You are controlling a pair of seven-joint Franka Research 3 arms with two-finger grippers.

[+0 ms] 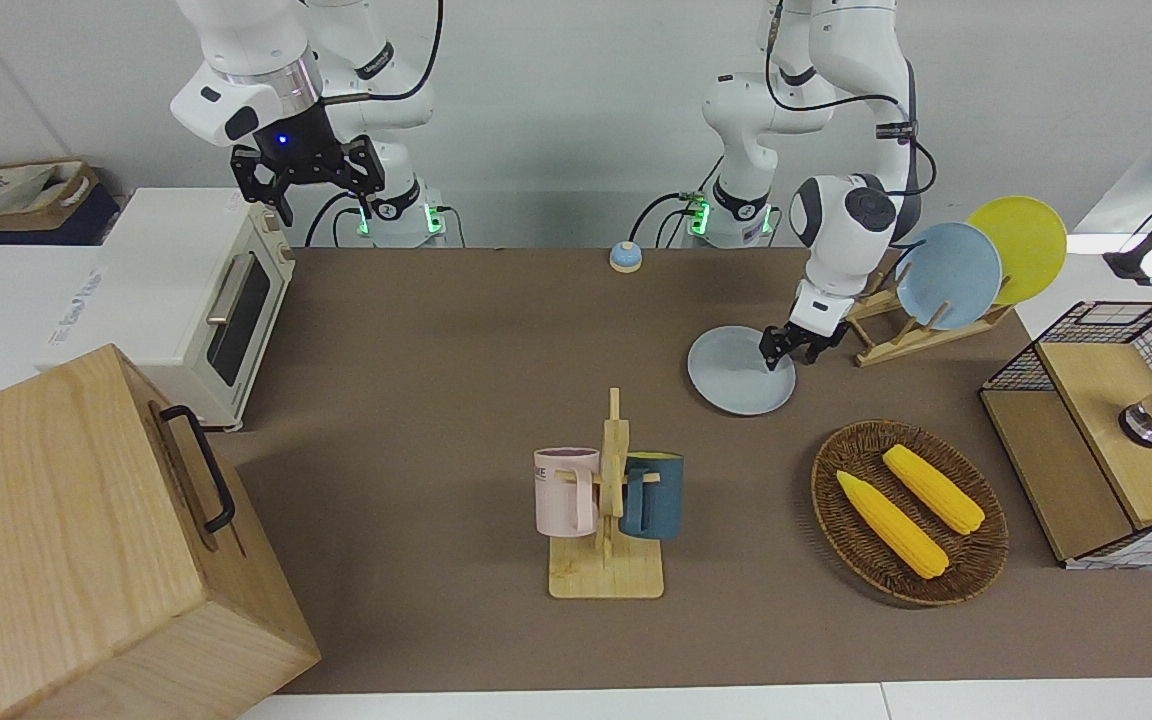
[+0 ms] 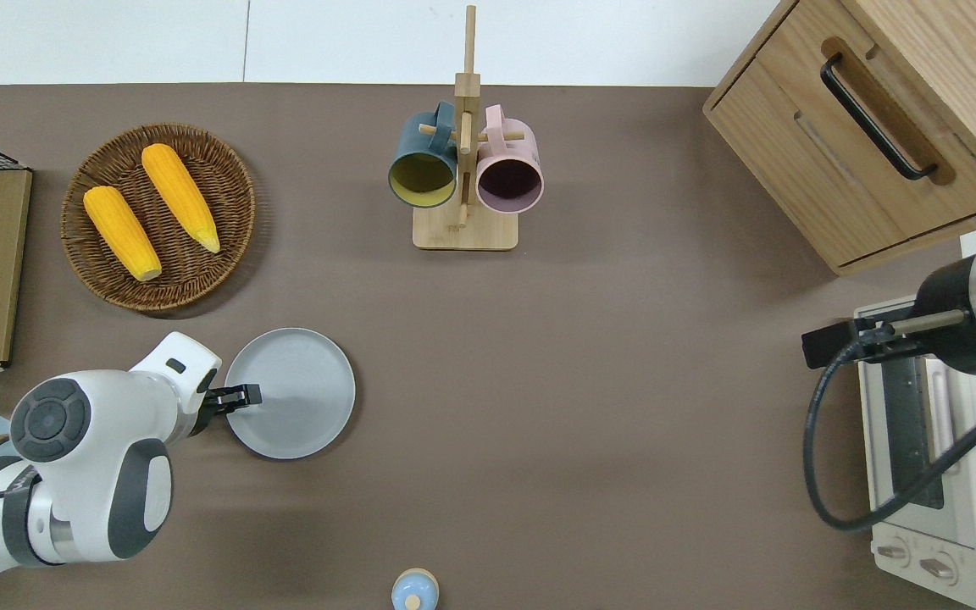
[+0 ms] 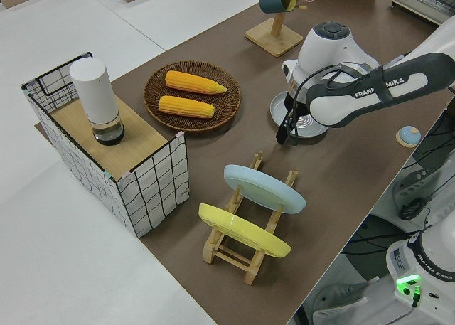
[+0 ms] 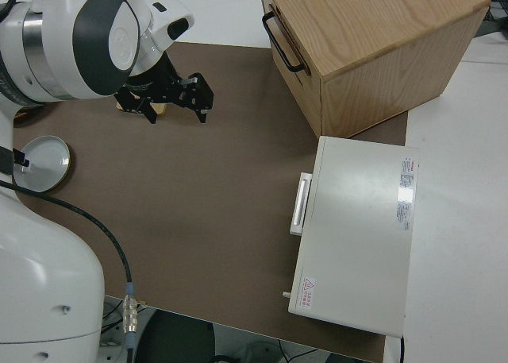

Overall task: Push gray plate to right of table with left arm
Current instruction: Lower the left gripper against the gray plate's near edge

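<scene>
The gray plate (image 1: pixel 736 378) (image 2: pixel 306 398) lies flat on the brown table (image 1: pixel 456 340) toward the left arm's end, nearer to the robots than the corn basket. It also shows in the left side view (image 3: pixel 313 124). My left gripper (image 1: pixel 786 358) (image 2: pixel 249 395) (image 3: pixel 286 133) is low, pointing down, with its tip over the plate's edge on the left arm's side, just inside the rim. I cannot tell whether it touches the plate. My right gripper (image 1: pixel 326 200) (image 4: pixel 176 115) is parked, open and empty.
A wooden rack holds a sky-blue plate (image 1: pixel 948 275) and a yellow plate (image 1: pixel 1024 245) beside the left arm. A basket with two corn cobs (image 1: pixel 908 512), a mug tree (image 1: pixel 608 500), a bell (image 1: pixel 624 258), a toaster oven (image 1: pixel 201 300), a wooden cabinet (image 1: pixel 86 540) and a wire crate (image 1: pixel 1106 430) also stand here.
</scene>
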